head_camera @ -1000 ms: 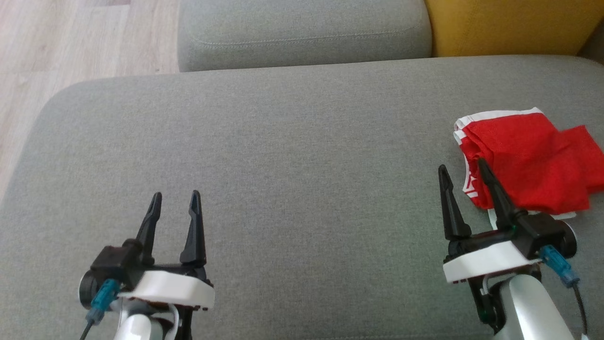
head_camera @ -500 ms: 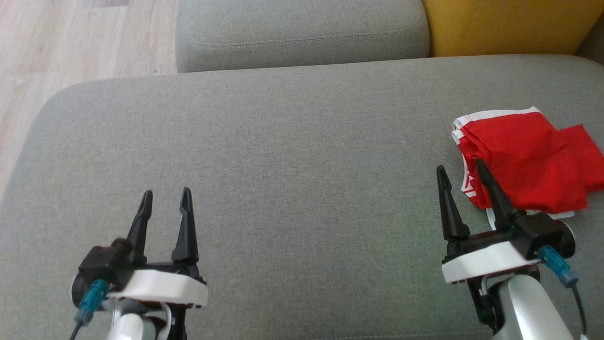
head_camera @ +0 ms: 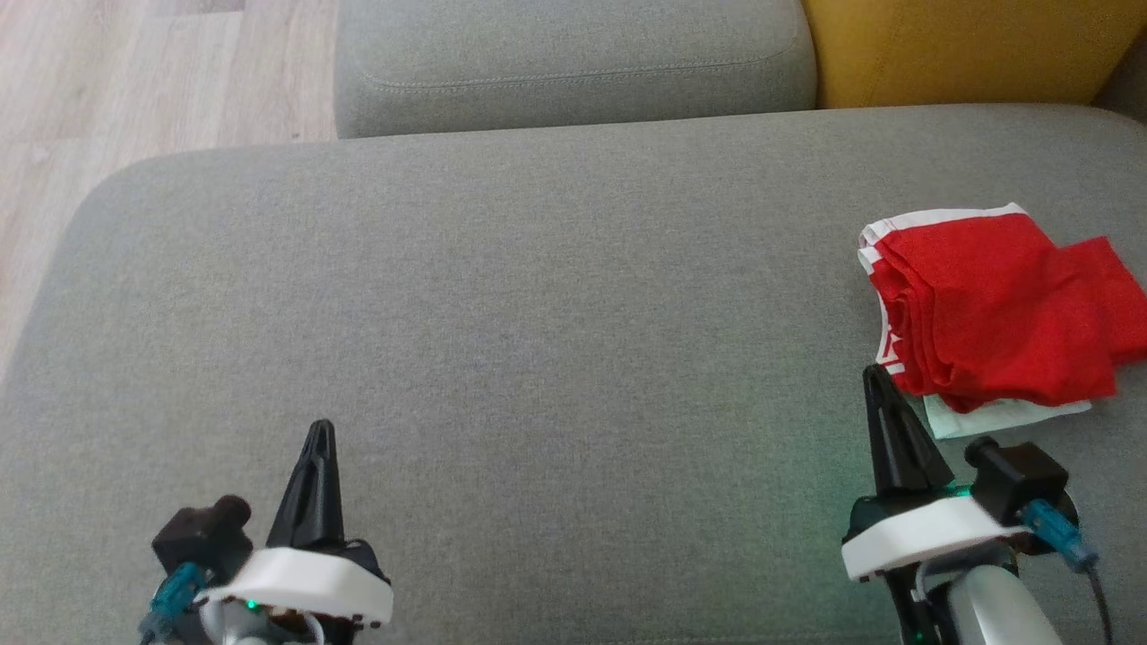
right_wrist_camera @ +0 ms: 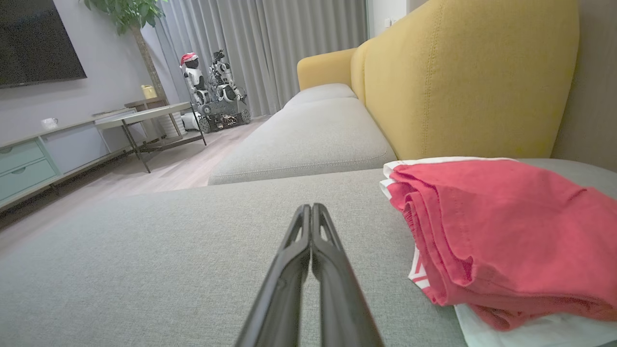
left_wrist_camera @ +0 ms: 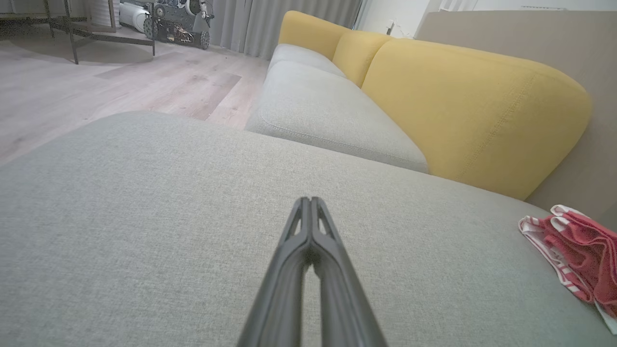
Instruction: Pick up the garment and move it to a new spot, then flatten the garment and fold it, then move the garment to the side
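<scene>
You can see the red garment (head_camera: 986, 305) lying folded at the right of the grey seat cushion (head_camera: 538, 313), with the left gripper (head_camera: 320, 428) and right gripper (head_camera: 875, 374) pinched together on nothing, so the task looks finished.

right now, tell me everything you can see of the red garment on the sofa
The red garment is soft, matte, cotton-like cloth, folded into a loose stack of several layers with rumpled edges. White striped trim runs along its far and left borders. A pale layer sticks out beneath its near edge; whether this is part of the garment is unclear. It lies flat on the right side of the grey seat cushion. The shut right gripper points just short of its near left corner, apparently not touching.
</scene>
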Controlling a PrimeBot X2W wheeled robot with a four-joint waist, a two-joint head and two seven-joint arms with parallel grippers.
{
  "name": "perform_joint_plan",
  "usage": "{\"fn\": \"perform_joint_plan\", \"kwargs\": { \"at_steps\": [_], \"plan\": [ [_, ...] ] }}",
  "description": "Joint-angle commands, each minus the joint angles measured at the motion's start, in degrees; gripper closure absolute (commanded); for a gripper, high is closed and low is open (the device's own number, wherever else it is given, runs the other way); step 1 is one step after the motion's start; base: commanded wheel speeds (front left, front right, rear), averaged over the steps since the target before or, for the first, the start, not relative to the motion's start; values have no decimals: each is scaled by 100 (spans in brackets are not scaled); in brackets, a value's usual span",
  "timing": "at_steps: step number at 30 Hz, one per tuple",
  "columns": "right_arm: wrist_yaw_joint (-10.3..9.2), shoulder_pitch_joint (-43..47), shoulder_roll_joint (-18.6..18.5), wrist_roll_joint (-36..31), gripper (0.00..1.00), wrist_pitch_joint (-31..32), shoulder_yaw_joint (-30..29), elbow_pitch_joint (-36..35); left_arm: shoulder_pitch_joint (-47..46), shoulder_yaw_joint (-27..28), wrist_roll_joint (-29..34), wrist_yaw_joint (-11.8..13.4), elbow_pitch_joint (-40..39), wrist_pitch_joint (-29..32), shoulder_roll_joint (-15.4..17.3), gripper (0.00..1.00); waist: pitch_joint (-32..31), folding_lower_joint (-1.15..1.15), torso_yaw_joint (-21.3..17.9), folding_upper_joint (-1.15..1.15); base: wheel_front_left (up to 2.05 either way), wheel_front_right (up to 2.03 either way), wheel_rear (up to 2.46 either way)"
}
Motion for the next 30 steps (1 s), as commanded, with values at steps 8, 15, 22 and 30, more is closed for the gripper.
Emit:
{"fn": "perform_joint_plan", "kwargs": {
  "at_steps": [8, 15, 22, 30],
  "plan": [
    [-1, -249, -62, 724, 100, 137, -65, -210, -334, 117, -630, -118, -93, 113, 57, 100, -2, 0, 0, 0, 0, 0, 0],
    [-1, -253, -81, 1240, 100, 232, -105, -217, -383, 175, -1088, -174, -36, 208, 77, 100, -3, 0, 0, 0, 0, 0, 0],
    [-1, -257, -97, 1751, 100, 330, -149, -226, -431, 237, -1542, -228, 12, 306, 95, 100, -4, 0, 0, 0, 0, 0, 0],
    [-2, -260, -111, 2331, 100, 446, -205, -236, -480, 313, -2057, -289, 55, 421, 111, 100, -5, 0, 0, 0, 0, 0, 0]
  ]
}}
